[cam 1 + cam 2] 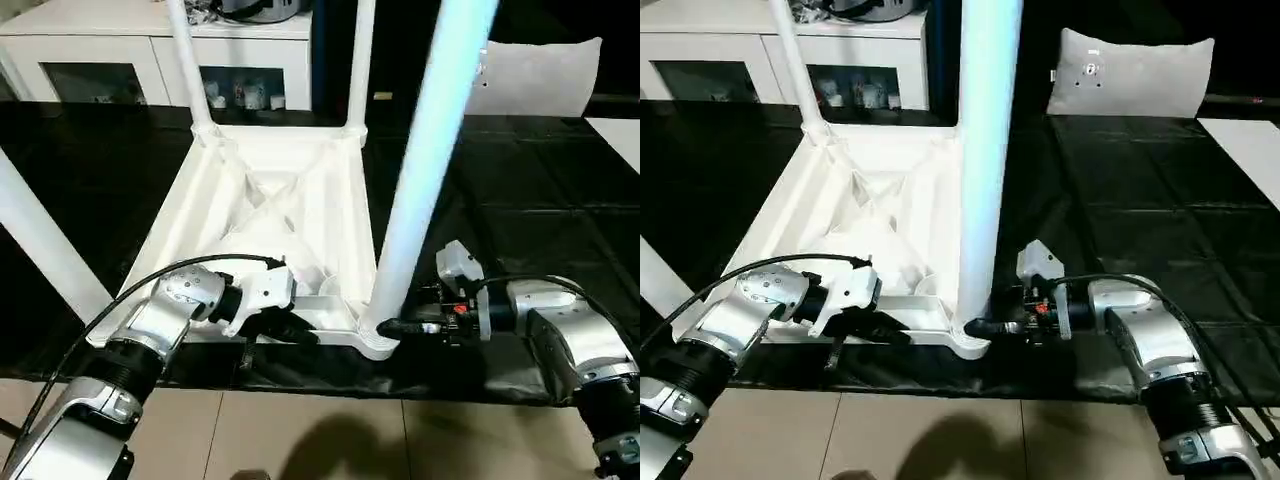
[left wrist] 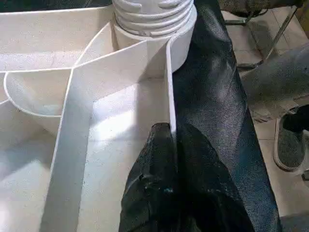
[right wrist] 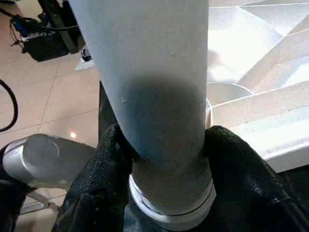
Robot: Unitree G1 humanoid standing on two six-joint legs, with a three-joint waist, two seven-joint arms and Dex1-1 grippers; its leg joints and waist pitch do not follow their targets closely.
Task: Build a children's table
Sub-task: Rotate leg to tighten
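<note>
the right gripper (image 1: 392, 327) clamps its two black fingers (image 3: 104, 193) around the base of a long white tapered tube leg (image 1: 425, 170), upright in the near right corner socket. the left gripper (image 1: 290, 328) is pinched closed on the near rim of the white plastic ribbed tabletop (image 1: 270, 200), upside down on the black-covered work table (image 1: 540, 220). four legs are visible.
</note>
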